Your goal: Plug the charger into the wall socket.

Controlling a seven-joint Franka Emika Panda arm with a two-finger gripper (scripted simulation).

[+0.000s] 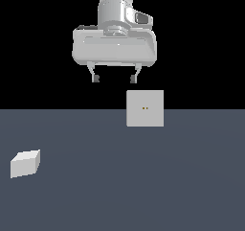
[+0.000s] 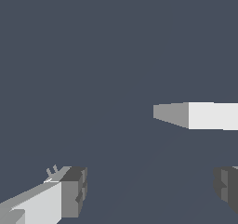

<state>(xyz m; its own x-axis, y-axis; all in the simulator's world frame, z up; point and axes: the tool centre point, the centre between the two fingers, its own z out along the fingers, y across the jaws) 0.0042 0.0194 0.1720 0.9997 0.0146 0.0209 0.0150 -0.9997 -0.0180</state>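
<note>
The charger [image 1: 25,163] is a small white-grey block lying on the dark floor at the exterior view's far left, near the front. The wall socket [image 1: 145,108] is an upright light-grey square plate with two tiny yellowish dots, standing mid-floor. My gripper [image 1: 115,78] hangs high above the floor, open and empty, just left of and above the socket and far from the charger. In the wrist view the socket [image 2: 204,115] shows edge-on. A white block with two thin prongs, apparently the charger [image 2: 32,204], lies at the corner beside one dark fingertip [image 2: 73,193].
A flat blue-grey floor [image 1: 143,187] fills the lower half of the exterior view, with black background above it. Nothing else stands on it besides the block and the plate.
</note>
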